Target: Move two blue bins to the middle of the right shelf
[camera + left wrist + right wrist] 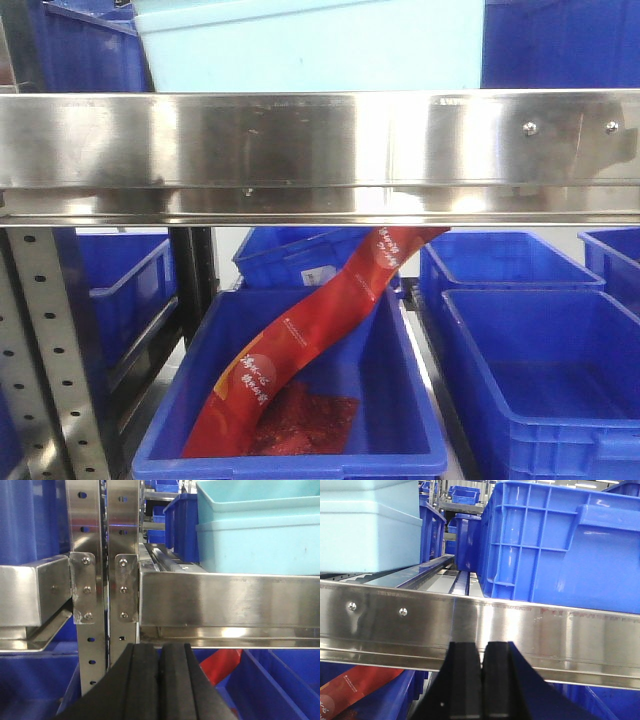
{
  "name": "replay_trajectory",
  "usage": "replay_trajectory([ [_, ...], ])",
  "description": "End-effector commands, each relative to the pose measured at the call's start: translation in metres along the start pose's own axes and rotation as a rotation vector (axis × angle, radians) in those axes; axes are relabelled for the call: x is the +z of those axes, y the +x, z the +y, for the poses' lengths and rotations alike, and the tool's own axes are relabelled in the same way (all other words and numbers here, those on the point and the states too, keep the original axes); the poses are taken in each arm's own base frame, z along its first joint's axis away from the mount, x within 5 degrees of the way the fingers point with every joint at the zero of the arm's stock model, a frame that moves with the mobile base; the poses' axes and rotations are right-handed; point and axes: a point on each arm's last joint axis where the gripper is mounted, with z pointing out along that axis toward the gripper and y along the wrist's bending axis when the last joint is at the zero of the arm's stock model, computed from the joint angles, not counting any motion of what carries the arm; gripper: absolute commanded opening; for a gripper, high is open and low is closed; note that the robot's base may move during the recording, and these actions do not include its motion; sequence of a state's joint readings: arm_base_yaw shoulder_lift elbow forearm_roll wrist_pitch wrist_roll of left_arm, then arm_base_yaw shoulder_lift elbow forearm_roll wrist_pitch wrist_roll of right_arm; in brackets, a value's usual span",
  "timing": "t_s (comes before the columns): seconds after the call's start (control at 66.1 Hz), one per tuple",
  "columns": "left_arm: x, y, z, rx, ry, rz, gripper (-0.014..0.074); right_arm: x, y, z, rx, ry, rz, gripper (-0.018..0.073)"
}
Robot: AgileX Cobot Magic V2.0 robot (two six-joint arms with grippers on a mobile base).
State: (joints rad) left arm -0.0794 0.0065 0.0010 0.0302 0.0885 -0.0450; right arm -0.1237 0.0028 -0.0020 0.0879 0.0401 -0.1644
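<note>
Pale bins (260,530) nested on the right shelf middle (320,140).
Both my tools, left (159,680) and right (481,680), are pinched closed, empty, below its rail: likely done.

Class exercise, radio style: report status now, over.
Both grippers, left and right, shut, empty. Pale blue bins on steel shelf. Nothing blocking.

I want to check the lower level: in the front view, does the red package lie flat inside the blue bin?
No: the red package leans diagonally, its lower end in the royal-blue bin and its upper end reaching the steel rail.
</note>
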Motion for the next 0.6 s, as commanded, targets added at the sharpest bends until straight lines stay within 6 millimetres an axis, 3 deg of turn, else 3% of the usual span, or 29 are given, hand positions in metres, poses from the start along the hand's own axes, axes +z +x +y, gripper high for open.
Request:
replay_trajectory([
  [0.0,-0.0006,0.0,0.0001,-0.008,-0.003,0.0,-0.0111,-0.0002,-0.0012,-0.0003,0.002,0.004,-0.02,-0.0166],
  [0.59,-0.0006,-0.0008,0.0002,0.007,-0.004,-0.009,-0.0111,-0.0002,-0.0012,-0.0003,0.002,0.004,-0.02,-0.0166],
])
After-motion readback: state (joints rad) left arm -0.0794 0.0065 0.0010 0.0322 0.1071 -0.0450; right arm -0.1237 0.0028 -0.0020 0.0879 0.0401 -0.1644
